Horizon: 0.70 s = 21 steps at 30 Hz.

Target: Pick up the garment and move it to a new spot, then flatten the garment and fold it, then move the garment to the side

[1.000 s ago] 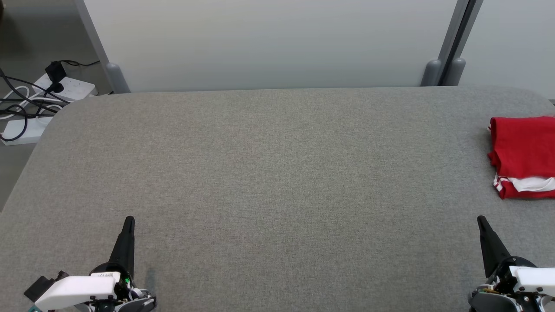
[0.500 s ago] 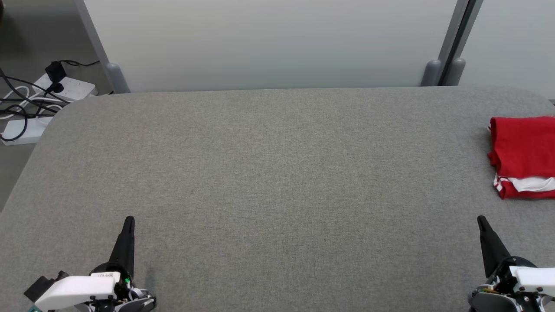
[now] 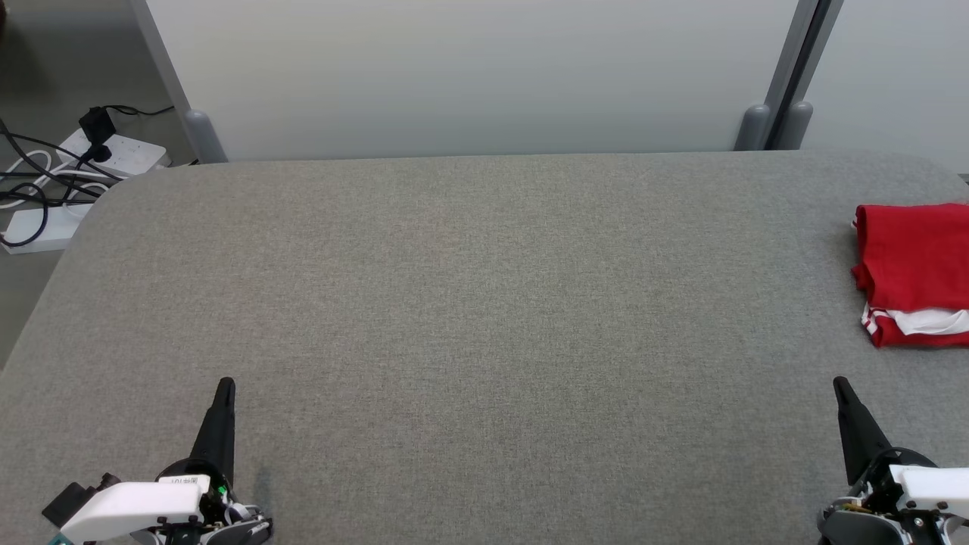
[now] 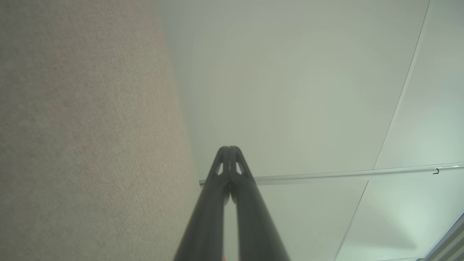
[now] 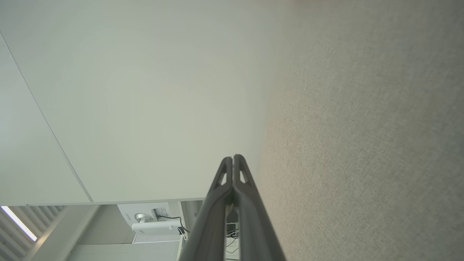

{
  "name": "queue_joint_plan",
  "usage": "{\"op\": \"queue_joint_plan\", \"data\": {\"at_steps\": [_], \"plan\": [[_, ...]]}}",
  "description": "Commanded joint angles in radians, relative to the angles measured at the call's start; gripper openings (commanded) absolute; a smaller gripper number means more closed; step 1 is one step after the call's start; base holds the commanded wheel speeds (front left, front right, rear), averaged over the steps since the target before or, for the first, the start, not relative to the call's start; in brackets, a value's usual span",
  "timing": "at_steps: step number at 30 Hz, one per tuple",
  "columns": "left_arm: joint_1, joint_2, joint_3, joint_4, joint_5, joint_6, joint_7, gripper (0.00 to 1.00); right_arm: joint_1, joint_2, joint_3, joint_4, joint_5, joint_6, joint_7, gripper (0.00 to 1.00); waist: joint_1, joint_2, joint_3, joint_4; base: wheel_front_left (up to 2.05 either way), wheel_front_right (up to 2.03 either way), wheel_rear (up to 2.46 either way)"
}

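Folded red garment [image 3: 912, 265] at right edge of table [image 3: 484, 303], partly out of frame. Left gripper [image 3: 225, 384] and right gripper [image 3: 838, 383] clenched, empty, at near corners. Looks set aside already; if repositioning, pinch whole stack to keep folds intact.

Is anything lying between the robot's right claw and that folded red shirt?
No. In the head view, the stretch of grey table between the right gripper and the red shirt is bare.

No legible writing to report.
Small white label [image 3: 184, 480] on the base of the left gripper [image 3: 225, 386], print too tiny to read; faint dark mark on the white device [image 5: 150, 222] in the right wrist view, likewise unreadable.
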Motion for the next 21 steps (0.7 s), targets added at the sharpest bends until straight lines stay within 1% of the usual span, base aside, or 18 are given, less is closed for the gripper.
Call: {"op": "queue_joint_plan", "data": {"at_steps": [1, 21], "plan": [[-0.056, 0.008, 0.033, -0.026, -0.004, -0.008, 0.007, 0.00, -0.045, -0.012, 0.015, -0.027, -0.002, 0.005, 0.011, 0.00, 0.0000, -0.0001, 0.000, 0.000, 0.00, 0.00, 0.00], [-0.056, 0.008, 0.033, -0.026, -0.004, -0.008, 0.007, 0.00, -0.045, -0.011, 0.014, -0.027, -0.004, 0.005, 0.013, 0.00, 0.0000, -0.0001, 0.000, 0.000, 0.00, 0.00, 0.00]]}}
